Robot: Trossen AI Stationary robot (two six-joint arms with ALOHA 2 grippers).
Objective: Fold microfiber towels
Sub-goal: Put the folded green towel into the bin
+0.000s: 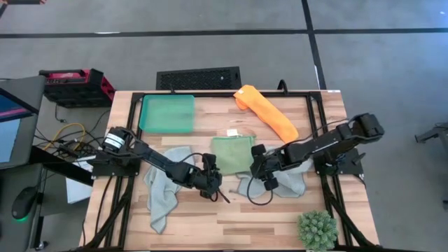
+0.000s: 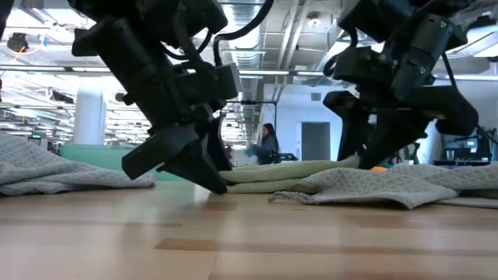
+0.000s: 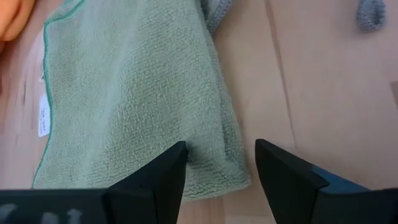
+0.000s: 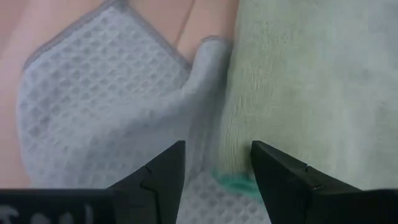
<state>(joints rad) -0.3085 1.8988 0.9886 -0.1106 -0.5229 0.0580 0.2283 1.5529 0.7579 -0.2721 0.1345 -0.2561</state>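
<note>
One camera hangs overhead, staring straight down at the table (image 1: 280, 217). Another sits at tabletop level, facing the room. Both wrist cameras peer closely at the green towel (image 3: 137, 93).

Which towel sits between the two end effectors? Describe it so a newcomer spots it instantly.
Start at the wooden table and go to its middle, in front of the green tray. The light green towel lies there as a flat folded square. Unlike the rumpled grey towels either side, it is neat and has a small white tag.

light green towel (image 1: 232, 153), orange towel (image 1: 267, 111), waffle-grey towel (image 4: 106, 118)
</note>
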